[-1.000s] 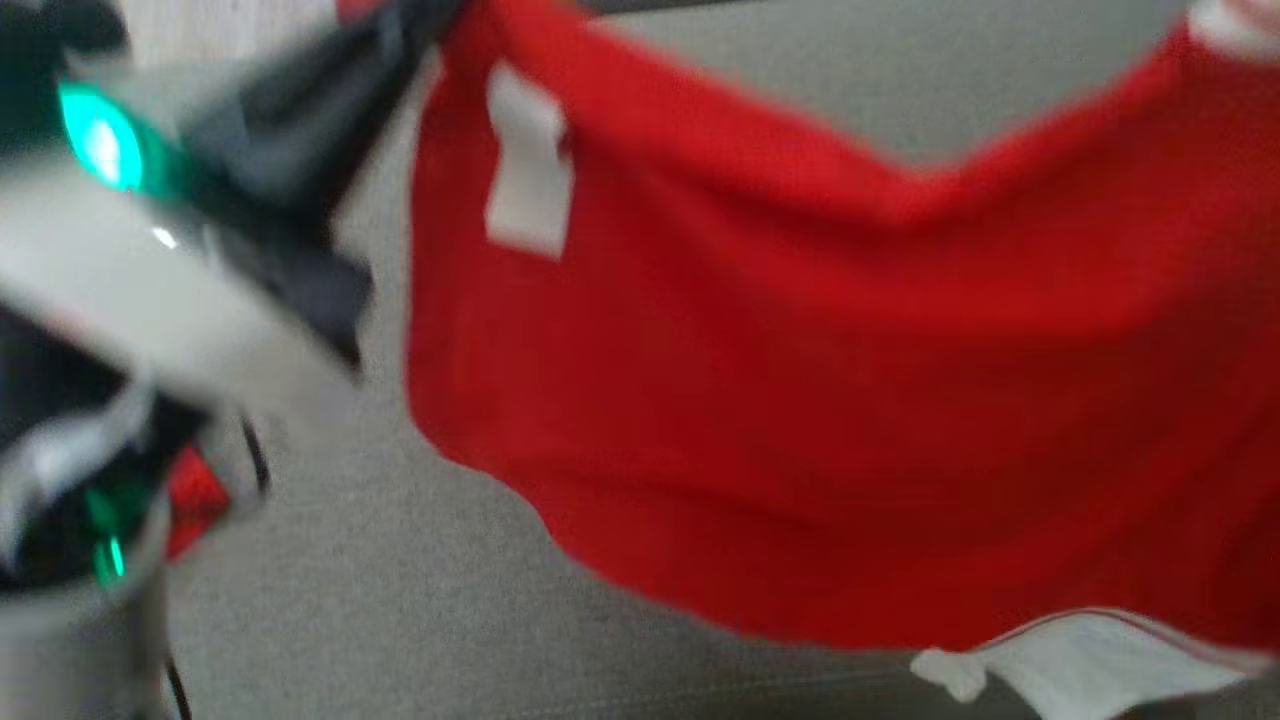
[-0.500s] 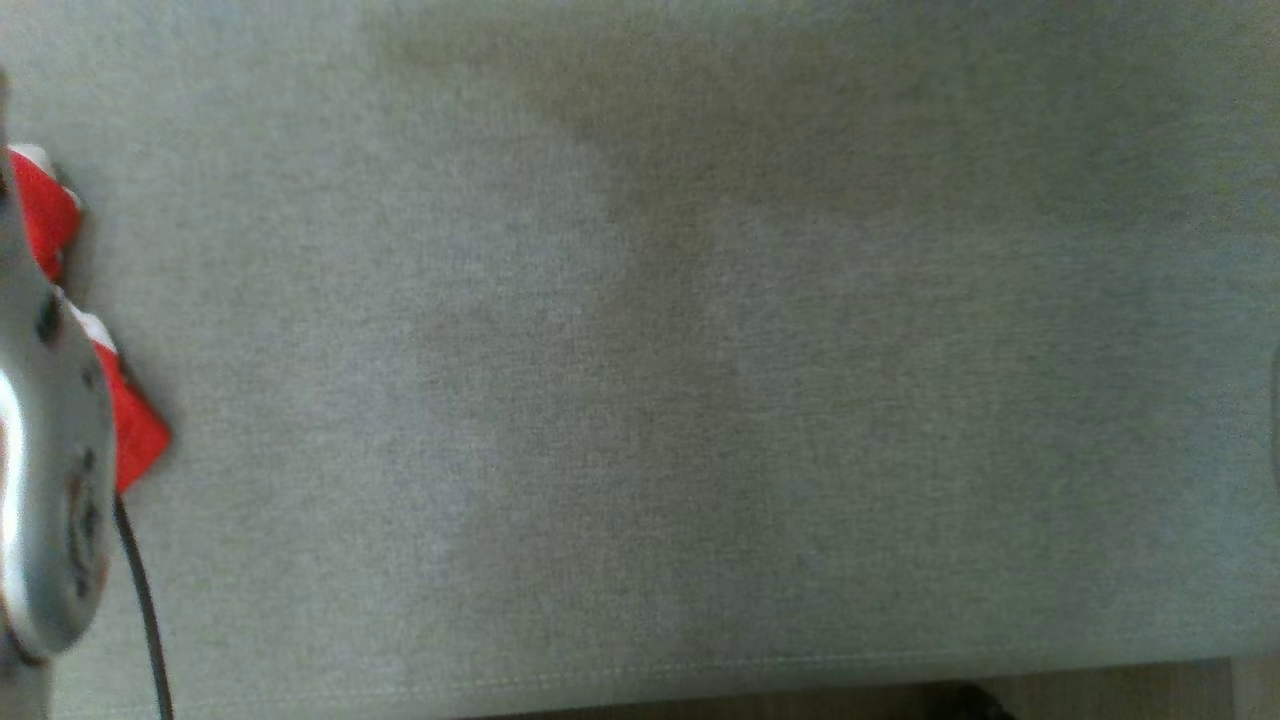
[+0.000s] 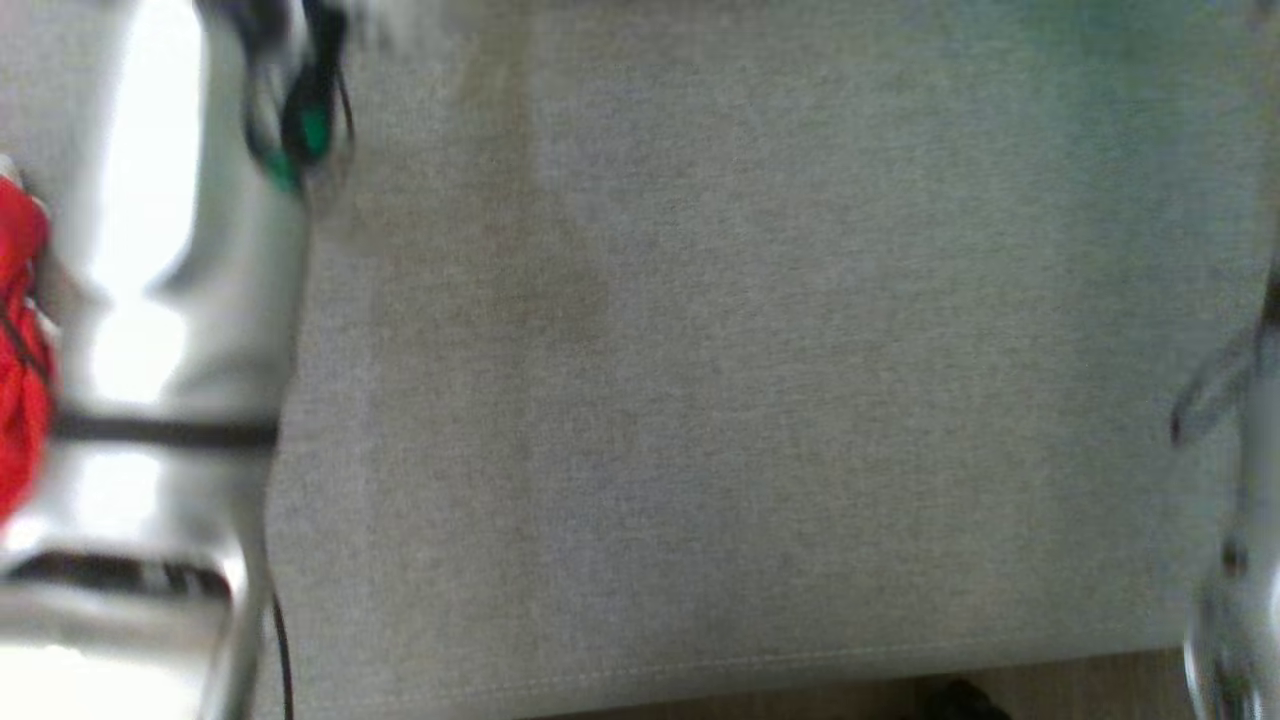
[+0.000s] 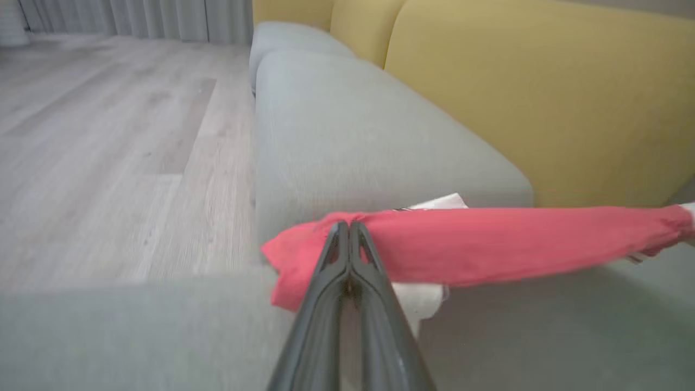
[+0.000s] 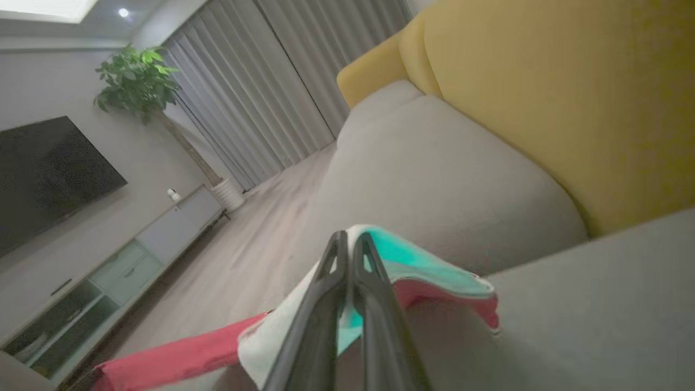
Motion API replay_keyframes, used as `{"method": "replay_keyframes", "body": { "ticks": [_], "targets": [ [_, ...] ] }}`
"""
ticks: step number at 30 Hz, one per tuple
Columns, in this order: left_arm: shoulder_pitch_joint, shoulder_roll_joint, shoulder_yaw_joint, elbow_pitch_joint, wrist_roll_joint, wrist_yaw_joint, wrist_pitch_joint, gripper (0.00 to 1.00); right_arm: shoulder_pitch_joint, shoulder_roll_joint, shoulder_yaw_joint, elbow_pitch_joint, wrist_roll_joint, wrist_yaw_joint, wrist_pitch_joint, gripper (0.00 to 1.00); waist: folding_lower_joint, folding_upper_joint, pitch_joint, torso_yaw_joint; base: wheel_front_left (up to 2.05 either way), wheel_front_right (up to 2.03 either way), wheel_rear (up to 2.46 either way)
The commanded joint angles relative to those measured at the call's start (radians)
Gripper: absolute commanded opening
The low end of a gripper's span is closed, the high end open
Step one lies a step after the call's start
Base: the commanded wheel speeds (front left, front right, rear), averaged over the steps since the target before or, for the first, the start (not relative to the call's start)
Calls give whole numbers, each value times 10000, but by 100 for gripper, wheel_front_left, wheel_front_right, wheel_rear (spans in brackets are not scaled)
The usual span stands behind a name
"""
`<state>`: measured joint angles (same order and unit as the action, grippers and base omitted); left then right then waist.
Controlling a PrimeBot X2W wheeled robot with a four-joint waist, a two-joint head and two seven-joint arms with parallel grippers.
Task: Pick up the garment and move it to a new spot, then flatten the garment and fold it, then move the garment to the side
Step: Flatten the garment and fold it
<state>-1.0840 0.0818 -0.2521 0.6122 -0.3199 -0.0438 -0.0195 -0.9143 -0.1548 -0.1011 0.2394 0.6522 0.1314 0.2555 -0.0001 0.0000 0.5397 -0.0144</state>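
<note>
The garment (image 4: 488, 244) is red with white trim, pulled into a taut band between my two grippers above the grey sofa seat (image 4: 353, 141). My left gripper (image 4: 347, 228) is shut on one bunched red end. My right gripper (image 5: 347, 239) is shut on the other end, where the garment (image 5: 412, 266) shows white trim, lit teal by the gripper's light, and trails down to the lower left. In the blurred head view a sliver of another red garment on the seat (image 3: 20, 360) peeks out at the left edge behind my pale left forearm (image 3: 180, 330).
Yellow back cushions (image 4: 532, 103) rise behind the grey seat. The seat's front edge (image 3: 700, 670) runs along the bottom of the head view, with wooden floor (image 4: 108, 146) beyond. A TV (image 5: 49, 174), a low cabinet (image 5: 125, 255), a plant (image 5: 136, 81) and curtains (image 5: 260, 92) stand across the room.
My arms have carried the garment out of the head view: one second ago the red garment hung spread across the view, now bare grey seat fills it. My left forearm has come further into the left side.
</note>
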Motion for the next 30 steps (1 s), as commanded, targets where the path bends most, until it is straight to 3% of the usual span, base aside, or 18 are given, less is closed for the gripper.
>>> {"method": "replay_keyframes", "body": {
  "ticks": [1, 4, 9, 16, 17, 20, 25, 30],
  "targets": [
    [415, 376, 110, -617, -126, -35, -30, 0, 620, -167, 152, -783, 197, -7, 87, 0, 1, 0, -527, -160, 0, 0, 0],
    [2606, 514, -123, -1472, -259, -70, 225, 0, 3084, -550, 170, -1725, 366, -7, 305, 0, 1, 0, -1228, -192, 0, 0, 0],
    [6204, 778, -366, -3757, -480, 354, 853, 0, 6618, -651, -262, -3167, 263, -7, 713, 0, 1, 0, -2313, -204, 0, 0, 0],
    [10629, 1079, -692, -7284, -799, 1289, 2020, 0, 10853, 98, -1039, -5223, -406, -7, 1486, 0, 1, 0, -3216, -142, 0, 0, 0],
    [10629, 1079, -692, -7284, -799, 1289, 2020, 0, 10853, 98, -1039, -5223, -406, -7, 1486, 0, 1, 0, -3216, -142, 0, 0, 0],
    [12006, 1213, -650, -8821, -886, 1829, 2529, 0, 12368, 583, -1355, -5993, -520, -7, 1708, 0, 1, 0, -3249, -52, 0, 0, 0],
    [12913, 1393, -757, -10265, -948, 2242, 3372, 0, 12990, 942, -1715, -6533, -414, -7, 1742, 0, 1, 0, -2967, 14, 0, 0, 0],
    [11514, 1494, -976, -9894, -873, 2073, 4448, 0, 11235, 914, -1536, -6142, -768, -7, 2499, 0, 1, 0, -2641, 129, 0, 0, 0]
  ]
}}
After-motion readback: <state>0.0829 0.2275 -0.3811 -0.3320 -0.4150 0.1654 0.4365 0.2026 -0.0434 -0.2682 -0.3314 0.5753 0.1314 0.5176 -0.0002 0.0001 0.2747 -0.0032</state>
